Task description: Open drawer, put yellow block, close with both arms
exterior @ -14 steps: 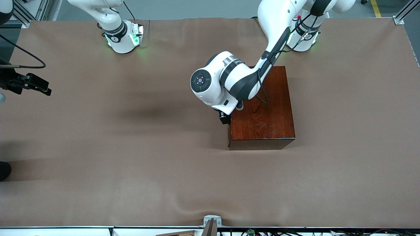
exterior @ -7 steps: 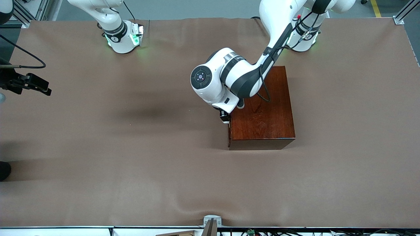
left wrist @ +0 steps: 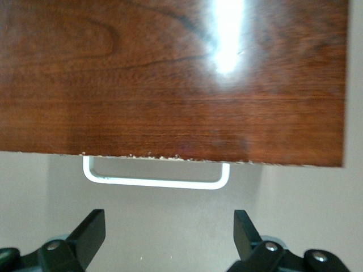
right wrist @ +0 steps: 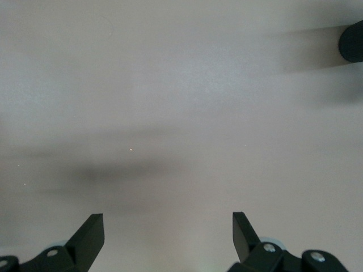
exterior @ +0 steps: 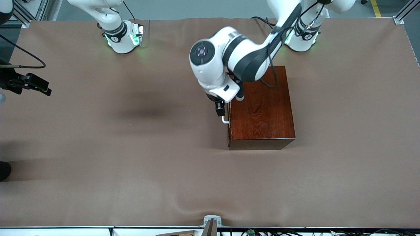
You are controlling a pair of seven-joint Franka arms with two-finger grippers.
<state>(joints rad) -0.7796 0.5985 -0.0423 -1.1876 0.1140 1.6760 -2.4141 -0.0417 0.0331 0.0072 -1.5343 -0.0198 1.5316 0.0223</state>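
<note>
The dark reddish-brown wooden box (exterior: 262,109) stands on the table toward the left arm's end. Its drawer is pushed in, so only the white U-shaped handle (exterior: 225,120) shows, on the box side that faces the right arm's end. In the left wrist view the handle (left wrist: 156,180) sticks out under the glossy box top (left wrist: 170,73). My left gripper (exterior: 219,108) hangs open and empty just above the handle (left wrist: 169,233). My right gripper (exterior: 44,89) waits open and empty over bare table at the right arm's end (right wrist: 168,235). The yellow block is out of view.
A brown mat (exterior: 131,157) covers the table. A dark round object (exterior: 4,170) sits at the mat's edge on the right arm's end and also shows in the right wrist view (right wrist: 353,41). A metal bracket (exterior: 211,222) stands at the near table edge.
My left arm has lifted and drawn back toward the bases, off the handle. The white handle now shows in the front view. The right arm has not moved.
</note>
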